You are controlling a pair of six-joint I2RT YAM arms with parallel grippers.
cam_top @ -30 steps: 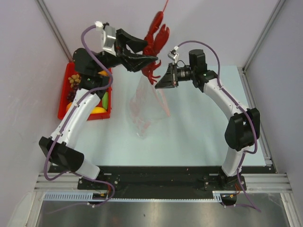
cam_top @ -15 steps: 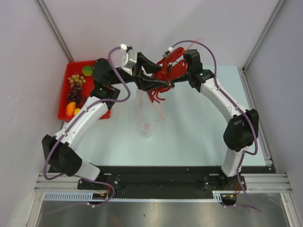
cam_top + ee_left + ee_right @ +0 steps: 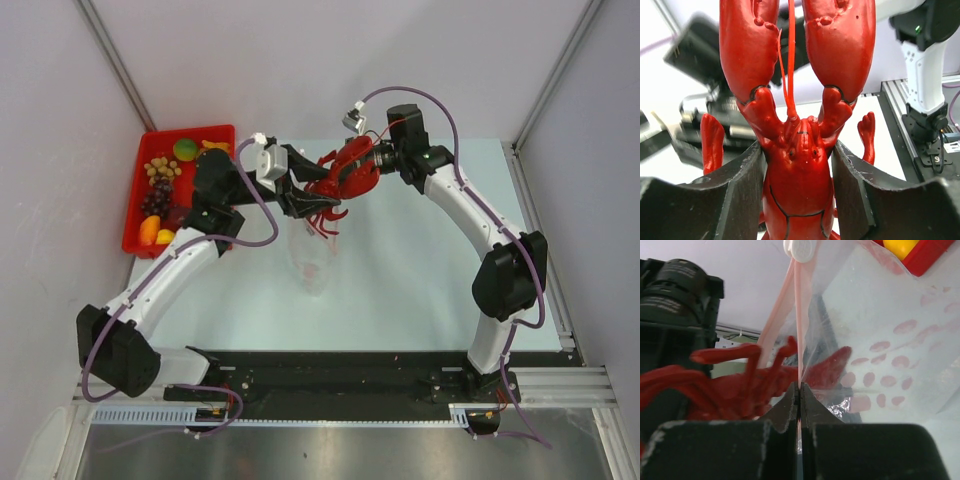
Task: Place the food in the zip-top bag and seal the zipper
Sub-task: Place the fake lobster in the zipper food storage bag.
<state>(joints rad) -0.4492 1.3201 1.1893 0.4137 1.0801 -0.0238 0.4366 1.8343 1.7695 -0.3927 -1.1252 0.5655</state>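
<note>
A glossy red toy lobster (image 3: pixel 797 190), one piece of the food, sits between the black fingers of my left gripper (image 3: pixel 797 150), which is shut on its body. From above, the lobster (image 3: pixel 348 170) hangs over the top of the zip-top bag (image 3: pixel 312 255), with the left gripper (image 3: pixel 318 192) just left of it. My right gripper (image 3: pixel 800 387) is shut on the bag's pink zipper (image 3: pixel 799 315), holding the clear dotted bag (image 3: pixel 890 365) up. The lobster's legs (image 3: pixel 730 385) are close to the left of the zipper. From above, the right gripper (image 3: pixel 378 160) is mostly hidden behind the claws.
The red tray (image 3: pixel 190 130) at the far left holds more food: dark grapes (image 3: pixel 157 197), an orange piece (image 3: pixel 150 230) and a green one (image 3: pixel 185 150). A white slider (image 3: pixel 801 247) sits on the zipper. Grey walls close in the table on three sides.
The left arm has come down, bringing the lobster from high up to the bag's top. The right gripper has barely moved and the bag now hangs narrower.
</note>
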